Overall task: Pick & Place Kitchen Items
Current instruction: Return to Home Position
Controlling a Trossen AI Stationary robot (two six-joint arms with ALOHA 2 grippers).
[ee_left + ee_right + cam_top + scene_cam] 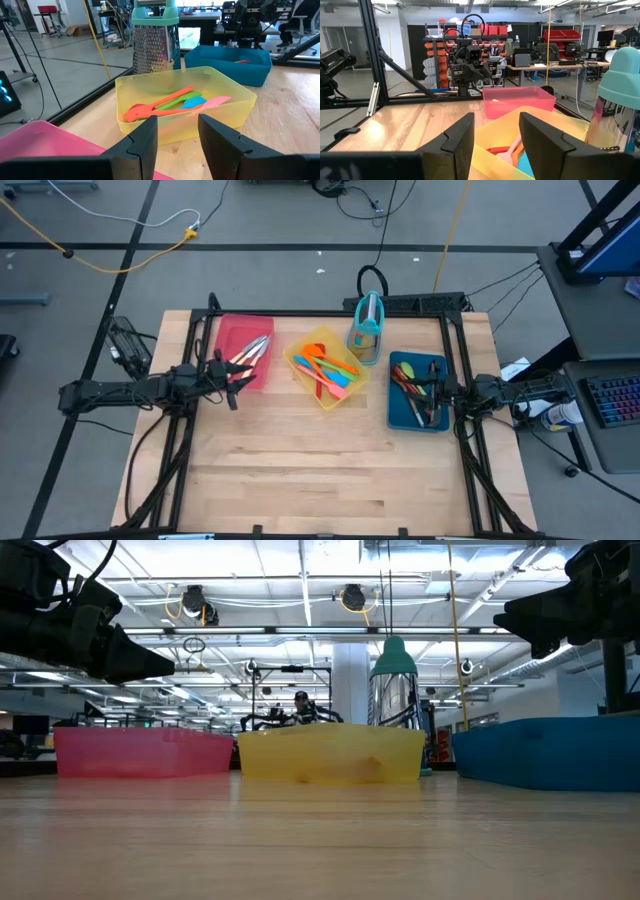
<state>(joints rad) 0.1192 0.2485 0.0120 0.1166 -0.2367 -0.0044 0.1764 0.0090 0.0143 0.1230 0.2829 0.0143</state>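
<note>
The kitchen items lie in three trays. Metal and cream-handled pieces [252, 352] lie in the red tray [240, 330]. Orange, blue, green and pink spatulas [330, 370] lie in the yellow tray [300, 350], and they also show in the left wrist view [170, 105]. Brown and red utensils [412, 388] lie in the blue tray [400, 415]. My left gripper [232, 378] is open and empty at the red tray's near right corner, its fingers [145, 137] pointing toward the yellow tray. My right gripper [438, 392] is open and empty over the blue tray's right edge.
A teal-framed metal grater [367, 325] stands upright behind the yellow and blue trays. The table's dark frame rails [455, 350] run along its left, far and right sides. Bare wood [320, 470] fills the table's near half. Both grippers hang above the table top in the low view.
</note>
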